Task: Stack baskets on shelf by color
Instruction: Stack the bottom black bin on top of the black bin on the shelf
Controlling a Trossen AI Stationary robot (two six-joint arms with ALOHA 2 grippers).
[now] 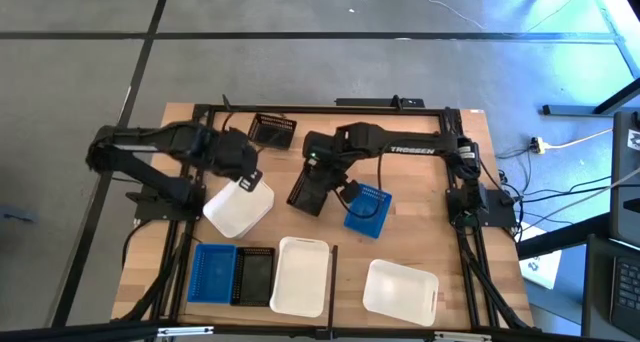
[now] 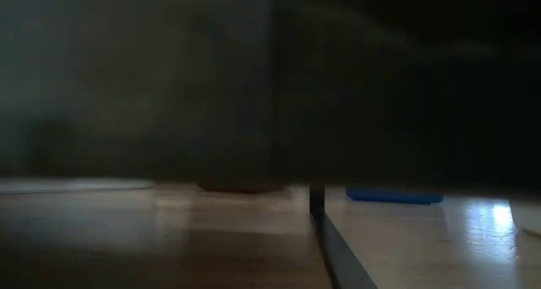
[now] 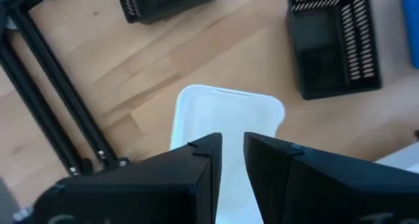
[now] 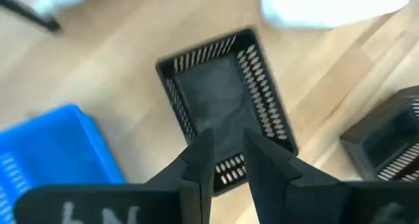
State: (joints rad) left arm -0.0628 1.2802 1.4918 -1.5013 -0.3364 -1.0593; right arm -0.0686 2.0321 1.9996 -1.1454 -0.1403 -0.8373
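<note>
The left hand point(image 3: 232, 142) hovers above a large smooth white plastic basket point(image 3: 222, 116) on the wooden shelf point(image 1: 400, 237). The right hand point(image 4: 228, 142), fingers parted and holding nothing, hovers above a small black slotted basket point(image 4: 222, 103); closing off-centre could tip it.

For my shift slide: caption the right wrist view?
Right gripper open over a black basket, blue basket beside.

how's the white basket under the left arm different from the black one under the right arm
The white basket is larger with smooth walls; the black basket is smaller and slotted. The left pincer is above the white basket, while the right pincer stands just above the black one's rim. Both are rectangular, resting on the shelf.
</note>
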